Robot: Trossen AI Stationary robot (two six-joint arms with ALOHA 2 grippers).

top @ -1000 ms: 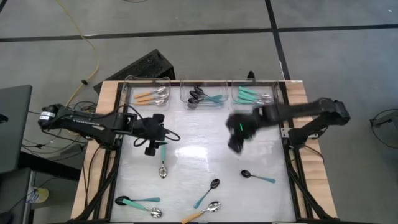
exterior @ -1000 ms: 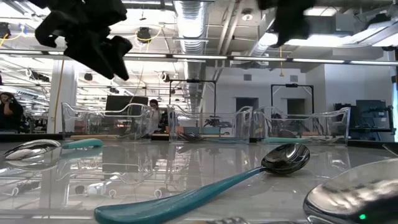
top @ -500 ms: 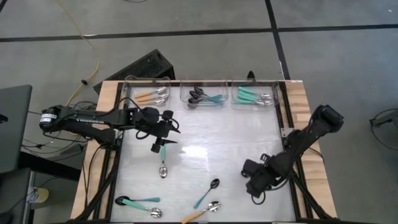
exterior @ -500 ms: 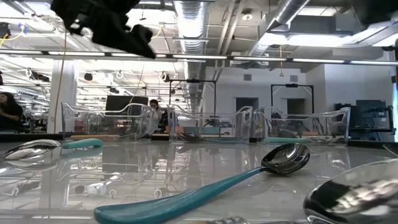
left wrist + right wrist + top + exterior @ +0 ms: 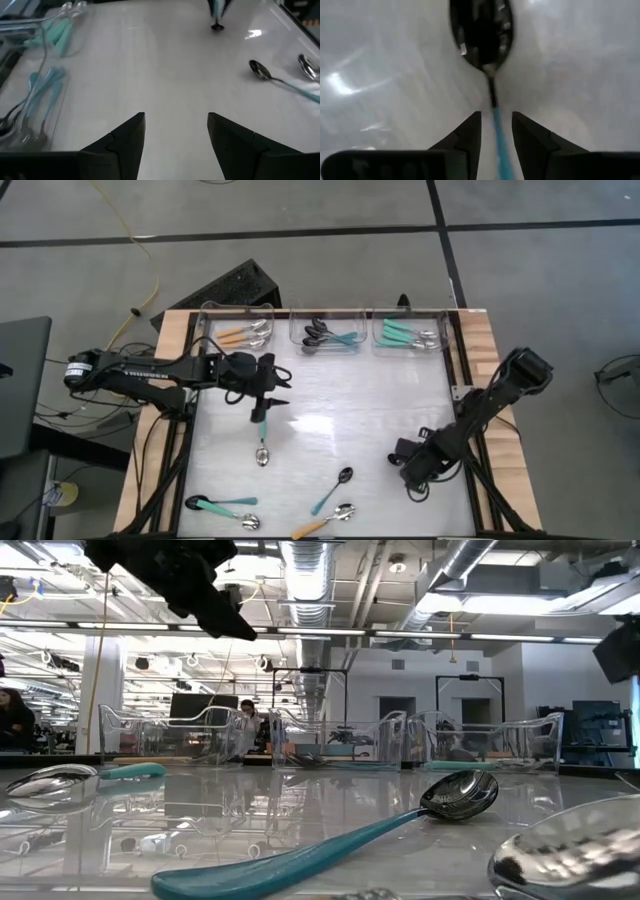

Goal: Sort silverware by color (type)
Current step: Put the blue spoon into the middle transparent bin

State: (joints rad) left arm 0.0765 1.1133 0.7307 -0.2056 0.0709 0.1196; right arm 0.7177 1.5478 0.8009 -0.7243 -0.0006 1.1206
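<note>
My right gripper [image 5: 412, 468] is low over the near right of the table, open by a narrow gap. Its fingers straddle the teal handle [image 5: 495, 117] of a black-bowled spoon [image 5: 481, 30] lying flat, with a sliver of table showing on either side. My left gripper [image 5: 272, 394] hangs open above the table's left middle, over the handle end of a silver spoon with a teal handle [image 5: 262, 438]. More spoons lie near the front edge: a black and teal one [image 5: 333, 490], a silver and orange one [image 5: 325, 521] and two teal-handled ones [image 5: 222, 507].
Three clear bins stand along the far edge: the left one [image 5: 240, 332] holds orange-handled spoons, the middle one [image 5: 326, 335] black-bowled ones, the right one [image 5: 410, 332] teal-handled silver ones. The table's middle [image 5: 350, 405] is bare. People show in the room behind [image 5: 12, 720].
My right arm has swung from the far middle, near the right bin, toward the near right edge and come down over the black-bowled spoon, where it has stayed for the last half second. My left gripper has shifted a little toward the table's right and turned.
</note>
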